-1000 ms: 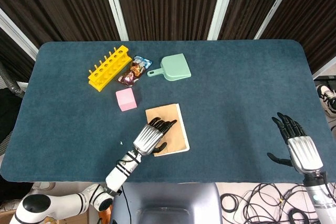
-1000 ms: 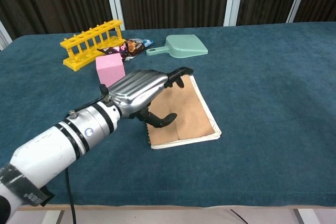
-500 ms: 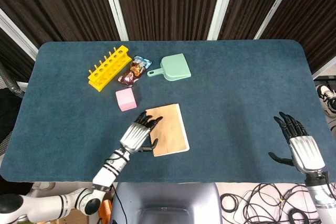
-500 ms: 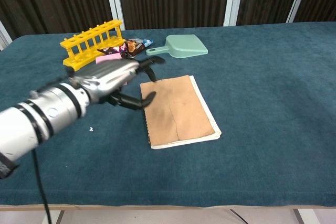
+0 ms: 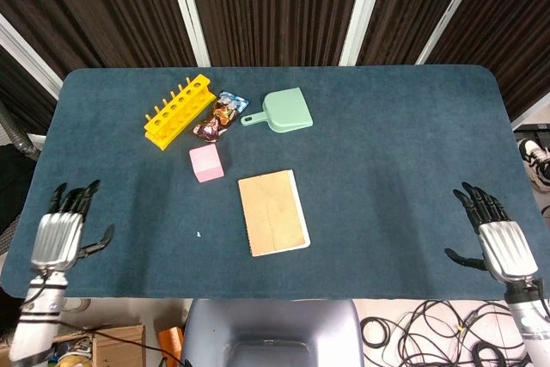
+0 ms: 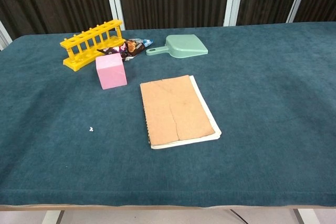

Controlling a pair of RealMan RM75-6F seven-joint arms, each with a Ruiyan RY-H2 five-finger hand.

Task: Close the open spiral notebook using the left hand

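Observation:
The spiral notebook (image 5: 272, 212) lies shut and flat near the table's front middle, brown cover up, with its spiral along the left edge (image 6: 177, 111). My left hand (image 5: 58, 234) is at the front left corner of the table, fingers spread and holding nothing, far from the notebook. My right hand (image 5: 499, 243) is over the table's front right corner, fingers apart and empty. Neither hand shows in the chest view.
A pink cube (image 5: 206, 163) sits just behind and left of the notebook. Further back are a yellow tube rack (image 5: 178, 111), a snack wrapper (image 5: 220, 116) and a green dustpan (image 5: 282, 111). A small white speck (image 6: 91, 128) lies left of the notebook.
My left hand has lifted off the notebook and pulled back far left to the table's front left corner. The notebook stays shut and still. The right hand barely moved.

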